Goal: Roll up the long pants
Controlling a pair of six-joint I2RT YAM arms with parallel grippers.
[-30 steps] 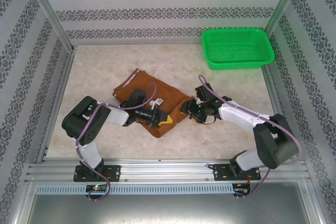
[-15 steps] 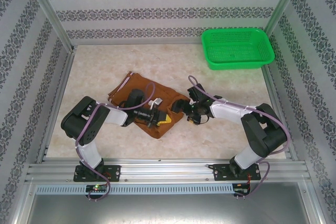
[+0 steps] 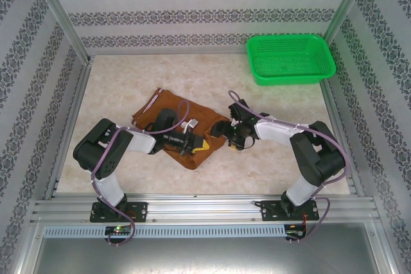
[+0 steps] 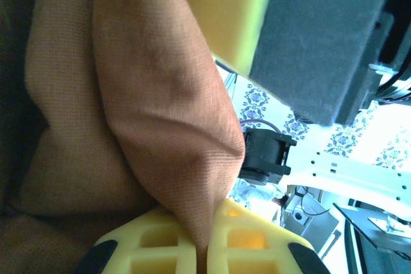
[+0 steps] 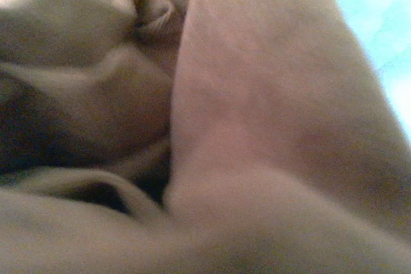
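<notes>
The long pants [image 3: 172,104] lie folded in a rust-brown heap on the middle of the table. My left gripper [image 3: 200,146] lies across their near edge with its yellow fingers shut on a fold of the cloth [image 4: 160,94]; the pinch shows between the fingers [image 4: 237,235] in the left wrist view. My right gripper [image 3: 224,132] presses against the right edge of the heap. Blurred brown cloth [image 5: 257,107] covers the right wrist view, hiding how the jaws stand.
A green plastic basket [image 3: 287,38] stands at the far right corner. Metal frame posts and patterned walls close in the table. Bare marbled tabletop [image 3: 115,88] lies to the left of the pants and in front of them.
My right arm has swung left and pushed its gripper into the pants' right edge, bunching the cloth leftwards. The left gripper keeps its hold and has barely moved.
</notes>
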